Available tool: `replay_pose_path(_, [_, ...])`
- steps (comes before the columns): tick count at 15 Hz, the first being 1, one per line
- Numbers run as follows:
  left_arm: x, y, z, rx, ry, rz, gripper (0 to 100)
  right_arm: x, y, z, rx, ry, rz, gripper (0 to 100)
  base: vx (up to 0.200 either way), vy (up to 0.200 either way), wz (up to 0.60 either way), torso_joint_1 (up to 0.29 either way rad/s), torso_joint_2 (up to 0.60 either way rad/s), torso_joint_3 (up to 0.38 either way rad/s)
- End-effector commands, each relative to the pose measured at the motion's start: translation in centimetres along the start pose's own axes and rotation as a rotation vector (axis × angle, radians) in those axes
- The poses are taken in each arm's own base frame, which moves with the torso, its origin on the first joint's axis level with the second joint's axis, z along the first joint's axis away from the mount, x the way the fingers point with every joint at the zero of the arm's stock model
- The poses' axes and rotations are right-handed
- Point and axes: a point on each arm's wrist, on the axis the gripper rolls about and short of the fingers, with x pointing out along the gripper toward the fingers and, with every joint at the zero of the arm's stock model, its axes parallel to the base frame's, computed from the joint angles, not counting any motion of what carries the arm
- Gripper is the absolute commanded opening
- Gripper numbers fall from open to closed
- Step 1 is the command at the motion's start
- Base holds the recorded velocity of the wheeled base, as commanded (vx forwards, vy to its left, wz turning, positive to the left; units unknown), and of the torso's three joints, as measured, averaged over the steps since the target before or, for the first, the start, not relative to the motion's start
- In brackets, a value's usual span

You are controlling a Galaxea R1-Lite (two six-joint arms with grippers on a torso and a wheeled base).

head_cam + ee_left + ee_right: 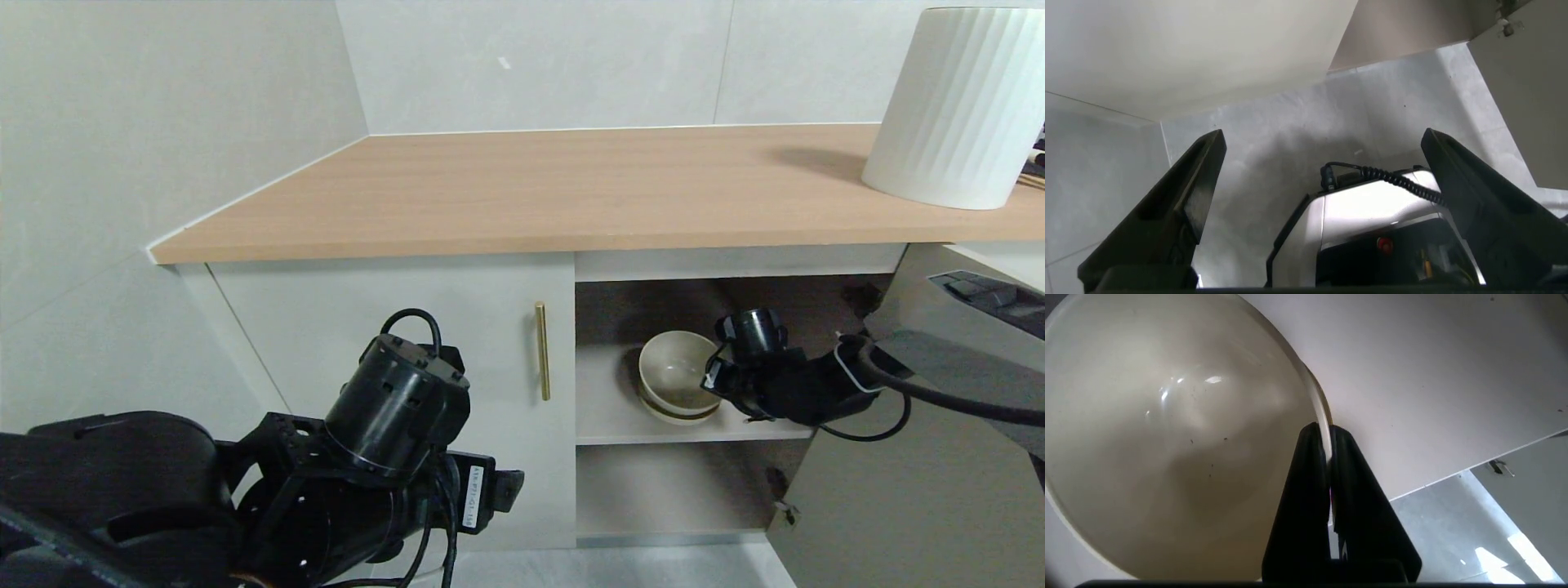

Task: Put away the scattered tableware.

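The left arm (392, 416) is seen nearest, low at the left of the head view, in front of the closed cabinet door (392, 327). The left tool (1323, 139) is shown by the left wrist view with its two fingers spread wide and nothing between them, above a pale tiled floor (1249, 131). A slim brass handle (541, 351) is fixed upright at the right edge of the closed door. To its right the cabinet compartment stands open, and the bowl (673, 376) is found on its upper shelf (608, 408). The bowl is pale beige, glossy and round, and is tilted so that its inside faces outward. It is rested on what appears to be a second dish with a darker rim (673, 415). The right tool (718, 380) is set at the bowl's right rim. How it holds is made plain in the right wrist view. There the tool (1329, 457) is closed on the thin rim, with one finger inside the bowl (1167, 416) and one outside. The shelf and the tilt are given by the head view instead. The open door (898, 474) is swung out at the right. On the wooden bench (531, 188) above, at the far right, a white ribbed cylinder (963, 106) is stood.
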Motion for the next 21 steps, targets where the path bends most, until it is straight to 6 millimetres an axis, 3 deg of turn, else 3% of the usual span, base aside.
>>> replay_pose_path(1, [0.0,0.0,0.0,-0.001,-0.001,-0.001,100,0.0,0.0,0.0,0.0,-0.001,0.001,100,0.0,0.0,0.0,0.0,0.0,0.0])
replay_pose_path(6, [-0.3,0.0,0.1,-0.004,-0.009,-0.003,100,-0.2,0.0,-0.1,-0.003,0.003,0.002,100,0.0,0.0,0.0,0.0,0.0,0.0])
replay_pose_path(9, [-0.5,0.2,0.3,-0.01,-0.018,-0.006,100,-1.4,0.0,0.2,-0.008,0.01,0.012,100,0.0,0.0,0.0,0.0,0.0,0.0])
replay_pose_path(11, [-1.5,0.5,0.7,-0.045,-0.05,-0.02,100,-4.8,-0.3,0.4,-0.053,0.035,0.054,100,0.0,0.0,0.0,0.0,0.0,0.0])
replay_pose_path(14, [-4.8,2.1,1.3,-0.091,-0.137,-0.053,100,-12.5,-1.4,-0.3,-0.229,0.094,0.175,100,0.0,0.0,0.0,0.0,0.0,0.0])
replay_pose_path(17, [-7.1,4.2,1.5,-0.144,-0.209,-0.045,100,-20.3,-3.2,0.0,-0.283,0.13,0.243,100,0.0,0.0,0.0,0.0,0.0,0.0])
replay_pose_path(19, [-7.4,5.7,2.0,-0.187,-0.229,-0.014,100,-24.7,-3.8,0.0,-0.328,0.171,0.287,100,0.0,0.0,0.0,0.0,0.0,0.0])
replay_pose_path(20, [-7.4,5.7,2.0,-0.187,-0.229,-0.014,100,-24.7,-3.8,0.0,-0.328,0.171,0.287,100,0.0,0.0,0.0,0.0,0.0,0.0])
replay_pose_path(21, [-7.1,6.6,1.5,-0.193,-0.204,-0.006,100,-27.1,-4.5,-0.9,-0.388,0.237,0.295,100,0.0,0.0,0.0,0.0,0.0,0.0])
